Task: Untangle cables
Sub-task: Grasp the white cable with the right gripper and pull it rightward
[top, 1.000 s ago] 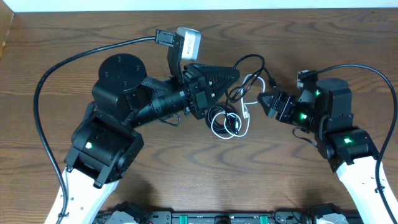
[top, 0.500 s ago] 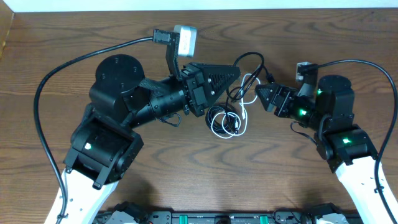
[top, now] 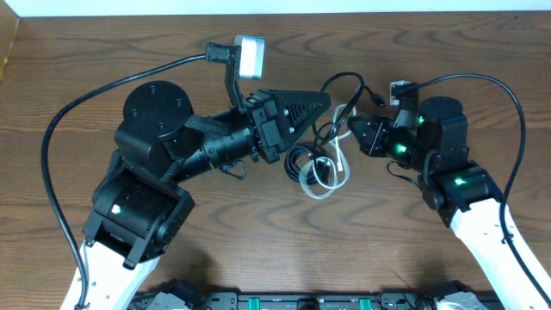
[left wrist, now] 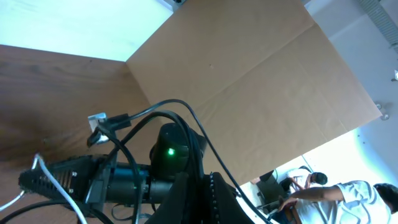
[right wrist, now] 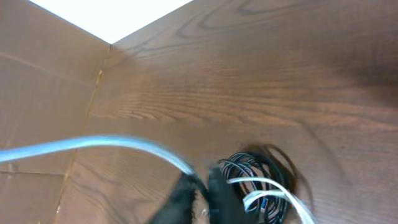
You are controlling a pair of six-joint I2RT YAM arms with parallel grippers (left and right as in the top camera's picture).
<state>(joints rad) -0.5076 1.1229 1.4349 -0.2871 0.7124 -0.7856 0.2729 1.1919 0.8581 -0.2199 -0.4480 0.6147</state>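
A small tangle of black and white cables [top: 316,169] lies on the wooden table [top: 258,250] between the two arms. My left gripper [top: 327,101] is shut, and a black cable [top: 346,77] loops out from its tip to a plug [top: 376,100]. My right gripper [top: 352,129] is shut on the white cable [top: 340,117], just right of the left tip. The right wrist view is blurred; there the white cable [right wrist: 112,142] runs into the shut right gripper [right wrist: 202,190], with the coil [right wrist: 264,180] just beyond. In the left wrist view the left gripper [left wrist: 205,198] stands shut.
Thick black arm cables arc over the table on the far left [top: 53,129] and far right [top: 516,112]. Cardboard walls stand at the table's sides. The right arm [left wrist: 168,155] fills the middle of the left wrist view.
My right gripper has moved left and up toward the tangle and has shut on the white cable. The coil shifted slightly. The left arm drifted a little left, still shut.
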